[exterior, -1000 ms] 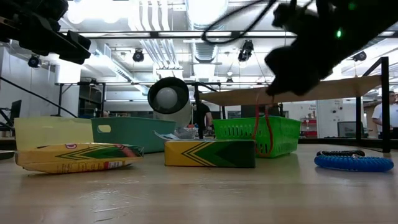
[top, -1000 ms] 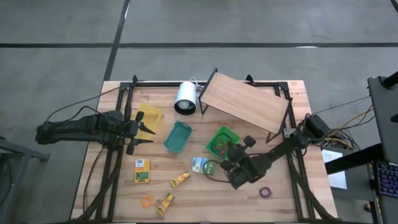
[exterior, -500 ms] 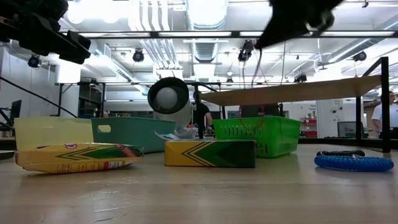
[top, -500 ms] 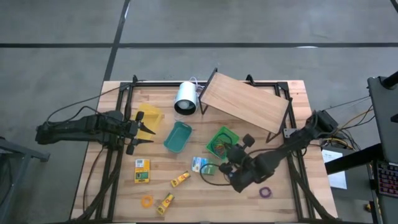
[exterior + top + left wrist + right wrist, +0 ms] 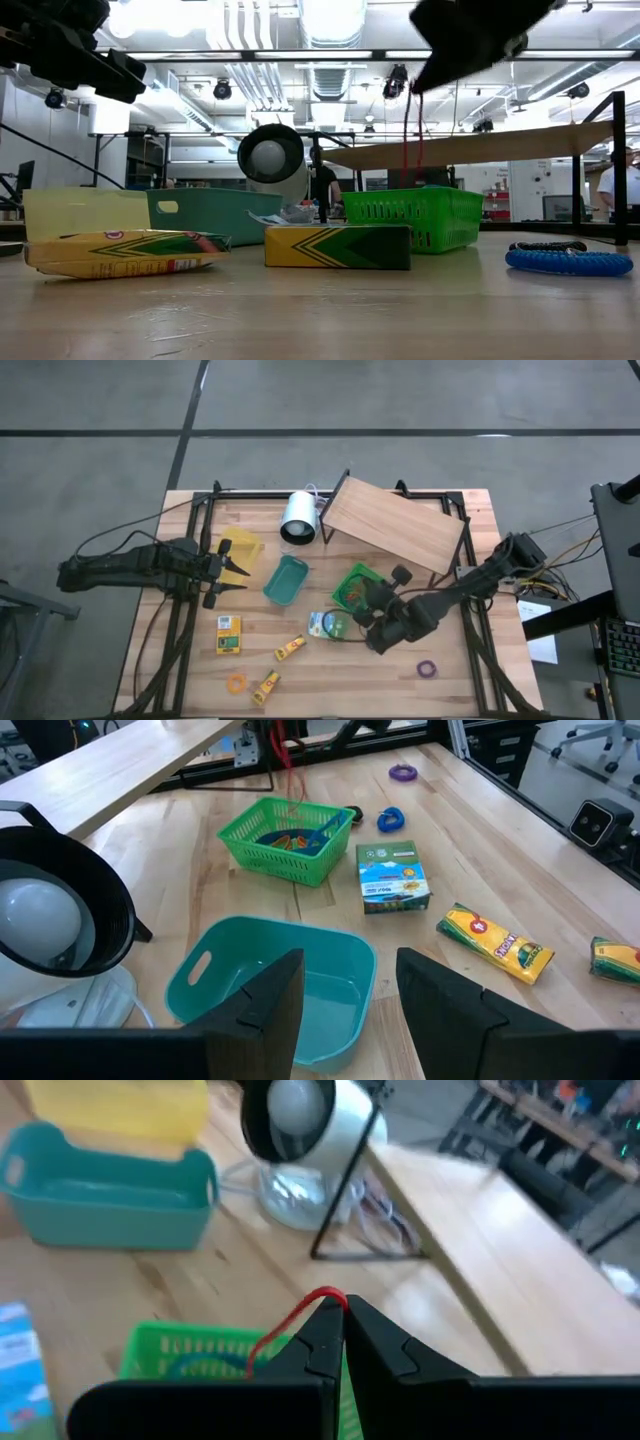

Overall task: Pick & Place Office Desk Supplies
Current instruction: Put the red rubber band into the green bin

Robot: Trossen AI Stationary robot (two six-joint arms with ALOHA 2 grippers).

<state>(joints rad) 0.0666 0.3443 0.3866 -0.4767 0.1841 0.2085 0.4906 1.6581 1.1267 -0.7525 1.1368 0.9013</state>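
Note:
My right gripper (image 5: 343,1310) is shut on a red rubber band (image 5: 410,135) and hovers over the green basket (image 5: 356,584), which holds a few coloured bands. My left gripper (image 5: 345,990) waits open at the table's left (image 5: 228,573), near the teal bin (image 5: 285,580). Lying flat on the table are a green-and-white packet (image 5: 322,623), a blue band (image 5: 390,818), a purple band (image 5: 428,669), a yellow box (image 5: 229,634), two yellow tubes (image 5: 290,648) and an orange band (image 5: 237,682). My right gripper pinches the top of the red band's loop (image 5: 322,1294) between its two fingertips. The fingers slant downward. The band hangs straight below them over the green basket (image 5: 412,215). Its lower end reaches about the basket's rim, and I cannot tell whether it touches.
A big white cylinder (image 5: 298,516) lies at the back. Beside it a slanted wooden board (image 5: 395,530) stands on a dark frame, just behind the basket. A yellow bin (image 5: 241,548) sits by the teal one. Bare wood shows along the near right.
My right gripper has risen, staying shut, and drawn slightly toward the far edge. The red band has gone up with it: its lower end hung in front of the basket's wall before and now hangs at about the rim.

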